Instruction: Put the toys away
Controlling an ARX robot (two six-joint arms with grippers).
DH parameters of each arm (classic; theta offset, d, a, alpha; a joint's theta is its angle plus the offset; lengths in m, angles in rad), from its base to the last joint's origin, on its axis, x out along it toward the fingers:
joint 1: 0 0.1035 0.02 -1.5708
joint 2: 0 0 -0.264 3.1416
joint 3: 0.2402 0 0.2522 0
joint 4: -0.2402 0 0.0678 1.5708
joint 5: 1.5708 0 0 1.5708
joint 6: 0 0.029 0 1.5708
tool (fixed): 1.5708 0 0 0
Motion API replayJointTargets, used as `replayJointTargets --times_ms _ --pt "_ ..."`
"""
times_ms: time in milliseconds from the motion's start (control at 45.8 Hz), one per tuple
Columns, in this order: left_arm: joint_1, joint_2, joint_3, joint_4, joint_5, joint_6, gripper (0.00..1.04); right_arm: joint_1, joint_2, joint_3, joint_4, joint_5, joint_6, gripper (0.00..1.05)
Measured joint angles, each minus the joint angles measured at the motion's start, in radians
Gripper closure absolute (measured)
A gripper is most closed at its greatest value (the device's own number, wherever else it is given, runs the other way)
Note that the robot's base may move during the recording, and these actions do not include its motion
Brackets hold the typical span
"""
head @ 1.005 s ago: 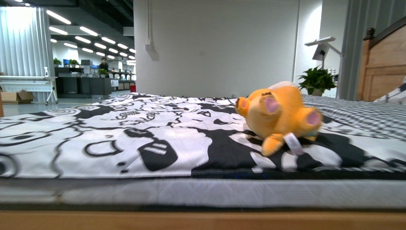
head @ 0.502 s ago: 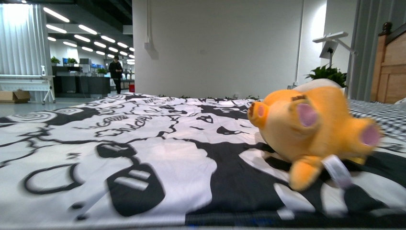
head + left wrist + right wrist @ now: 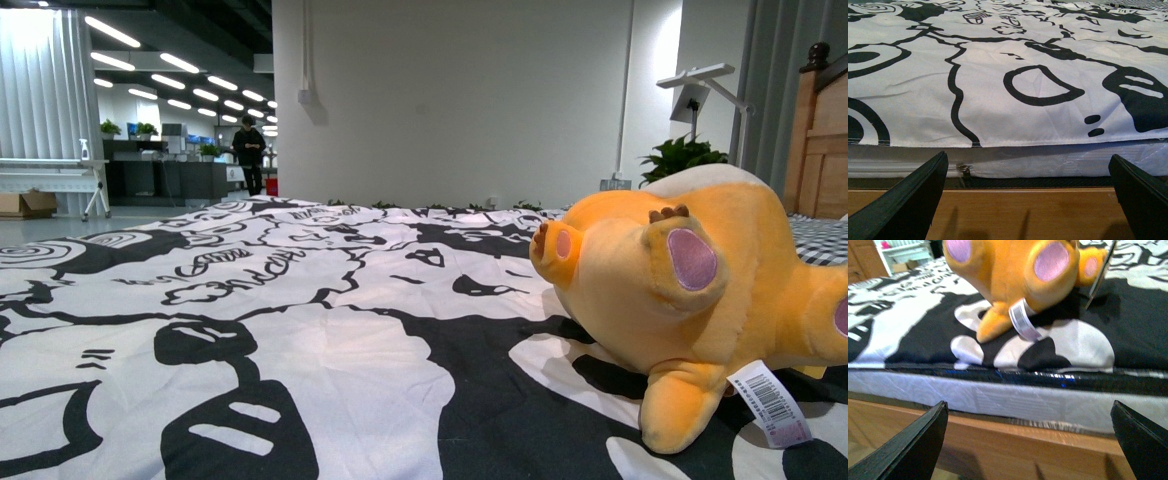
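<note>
When looking from the front, find the plush toy (image 3: 680, 290) tipped on its side on the black-and-white bedspread (image 3: 300, 330), toward the right, with pink-padded feet raised and white tag (image 3: 770, 403) trailing on the cloth. Find it also in the right wrist view (image 3: 1018, 275), just inside the bed's near edge, above the mattress side (image 3: 1023, 400) and the wooden frame (image 3: 998, 440). See the right hand (image 3: 1029, 405) spread wide, nothing between its fingers, seemingly level with frame and mattress and apart from the toy. See the left hand (image 3: 1028, 156) spread wide too, empty, facing bare bedspread with no toy in its view. Judge the step as the reach-in, with no grasp made. Watch first for a collision with frame or mattress on any straight push forward from this height; better to rise before advancing. Beware also of pinching only the tag or one floppy foot, leaving the soft body to swing, slip out or drop over the edge. Beware of closing too low and gathering a fold of bedspread along with the plush, dragging the cloth. Cannot see any bin or box for the toy, so cannot judge the carry.
</note>
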Motion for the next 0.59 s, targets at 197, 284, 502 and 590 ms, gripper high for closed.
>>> replayJointTargets --times_ms 197,284,502,590 --pt "0.0 0.0 0.0 0.0 0.0 0.0 0.06 -0.054 0.296 0.145 0.281 -0.048 0.066 0.06" --pt "0.0 0.0 0.0 0.0 0.0 0.0 0.06 -0.023 0.385 0.202 0.33 0.004 0.066 0.06" --pt "0.0 0.0 0.0 0.0 0.0 0.0 0.06 0.126 0.589 0.385 0.372 0.163 0.053 0.06" --pt "0.0 0.0 0.0 0.0 0.0 0.0 0.06 0.204 0.683 0.489 0.378 0.246 0.035 0.06"
